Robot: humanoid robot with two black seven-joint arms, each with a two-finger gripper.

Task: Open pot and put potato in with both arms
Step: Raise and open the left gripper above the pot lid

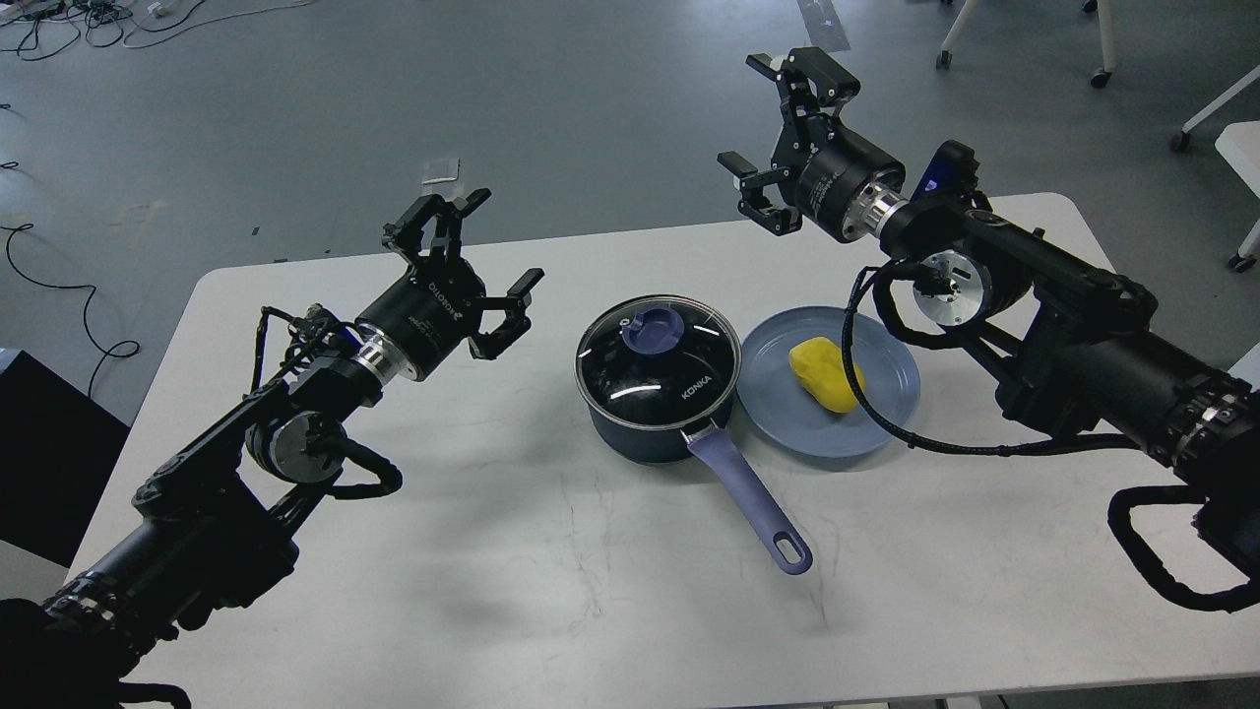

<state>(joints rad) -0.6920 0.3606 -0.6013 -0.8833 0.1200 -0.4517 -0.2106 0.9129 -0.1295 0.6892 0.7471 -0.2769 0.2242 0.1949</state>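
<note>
The dark navy pot [645, 433] stands mid-table with its lavender-blue handle [750, 502] pointing toward me and to the right. The glass lid [689, 379] marked KONKA sits on it, blue knob [652, 328] on top. The yellow potato [825, 373] lies on a flat blue plate [778, 394] right of the pot. My left gripper [468, 261] is open and empty, above the table left of the pot. My right gripper [773, 133] is open and empty, raised beyond the plate near the table's far edge.
The white table [551, 581] carries only the pot and plate. A black cable [871, 394] from my right arm hangs over the plate's right side. Grey floor with cables and chair legs lies beyond the far edge. A black box [39, 443] stands at the left.
</note>
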